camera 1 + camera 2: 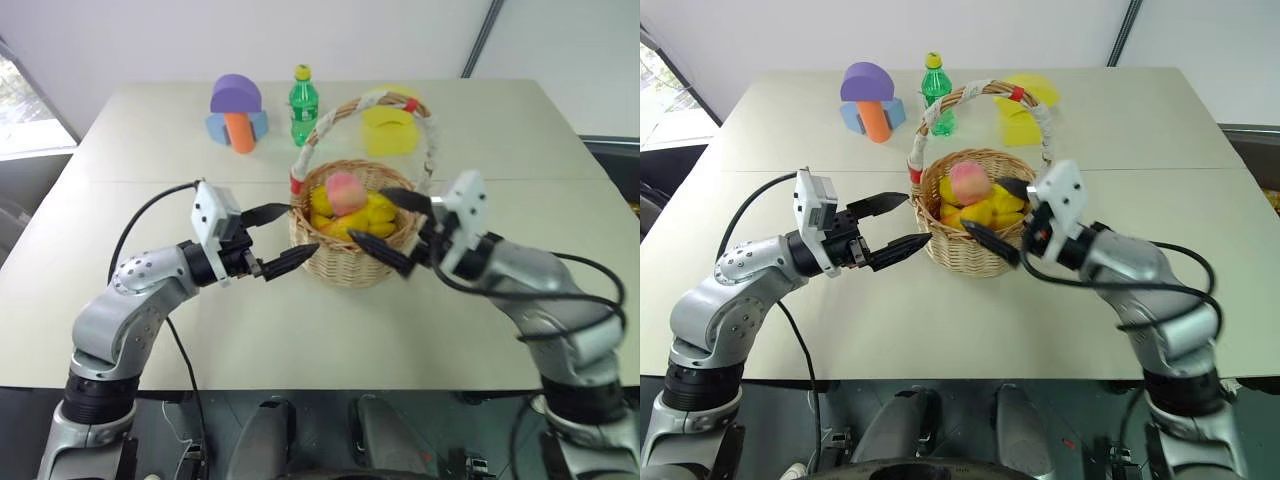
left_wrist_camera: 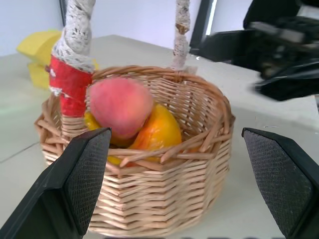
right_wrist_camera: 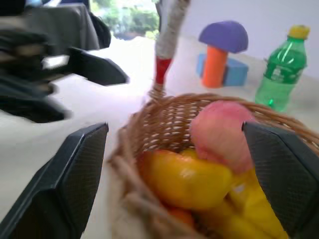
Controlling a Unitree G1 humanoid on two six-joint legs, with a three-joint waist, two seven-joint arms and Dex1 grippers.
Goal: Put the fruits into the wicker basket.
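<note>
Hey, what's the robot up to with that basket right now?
It is reaching for the wicker basket on the table. The pink peach sits on top of the yellow fruits inside. The left gripper and right gripper sit on either side of the basket, both open and holding nothing. No fruit is visible loose on the table.

The wicker basket (image 1: 355,258) sits upright about mid-surface in front of me, closer to the near edge than the far one, tall white handle (image 1: 340,112) with red bands arching over it. Inside, the pink peach (image 1: 345,189) rides on top of the piled yellow fruits (image 1: 372,212), orange-yellow mango (image 2: 158,130) tucked right against it.
</note>
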